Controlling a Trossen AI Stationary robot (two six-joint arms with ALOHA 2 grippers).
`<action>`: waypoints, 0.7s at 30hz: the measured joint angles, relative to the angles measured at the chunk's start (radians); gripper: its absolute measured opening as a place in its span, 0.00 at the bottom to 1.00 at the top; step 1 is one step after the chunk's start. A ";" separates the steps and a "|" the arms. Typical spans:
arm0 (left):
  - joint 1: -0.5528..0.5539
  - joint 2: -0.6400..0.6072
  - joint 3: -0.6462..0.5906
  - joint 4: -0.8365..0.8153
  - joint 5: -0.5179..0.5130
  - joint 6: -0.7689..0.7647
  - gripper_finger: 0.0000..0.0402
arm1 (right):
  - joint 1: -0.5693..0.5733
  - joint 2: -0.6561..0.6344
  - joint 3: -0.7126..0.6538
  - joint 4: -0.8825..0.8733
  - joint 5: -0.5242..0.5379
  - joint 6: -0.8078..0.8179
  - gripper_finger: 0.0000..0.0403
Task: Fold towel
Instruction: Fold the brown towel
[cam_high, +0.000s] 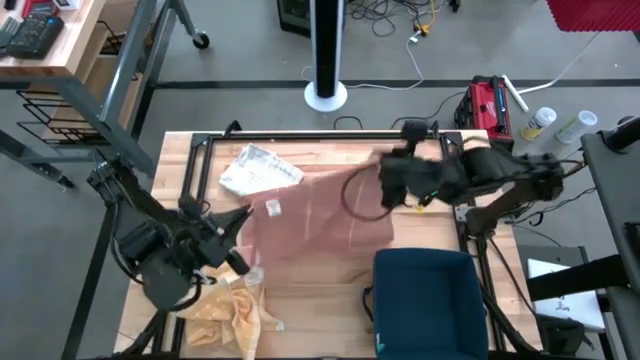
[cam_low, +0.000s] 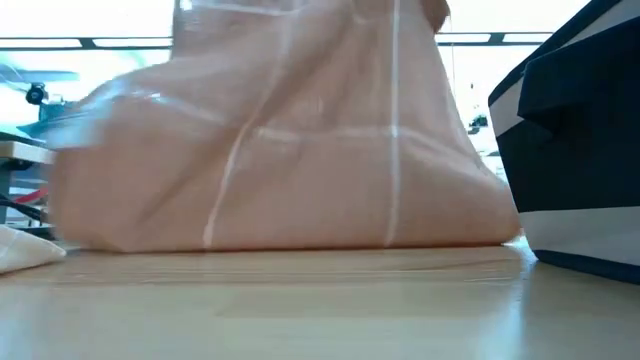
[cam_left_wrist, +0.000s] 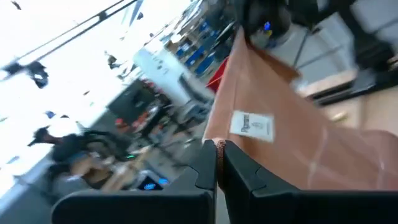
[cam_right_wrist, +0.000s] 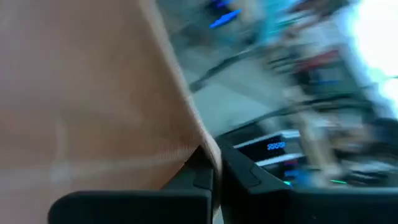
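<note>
High view: the pink towel (cam_high: 320, 215) hangs stretched between both arms above the worktop (cam_high: 320, 310), the left end effector (cam_high: 243, 215) and right end effector (cam_high: 392, 180) each pinching a corner. This looks like the lifting step; next, carry both corners across together.

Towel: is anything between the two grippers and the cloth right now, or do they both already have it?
Nothing visible is in the way. The left gripper is shut on an edge of the pink towel, near its white label, and the right gripper is shut on another edge. The cloth hangs lifted between them.
</note>
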 joint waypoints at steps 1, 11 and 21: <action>0.012 0.006 0.008 0.054 -0.001 0.092 0.00 | 0.004 -0.002 0.019 0.033 0.057 -0.038 0.00; 0.159 0.058 0.157 0.235 0.000 0.630 0.00 | 0.029 0.017 0.152 0.342 0.296 -0.409 0.00; 0.173 0.056 0.353 0.091 0.004 0.642 0.00 | 0.115 0.050 0.174 0.685 0.402 -0.764 0.00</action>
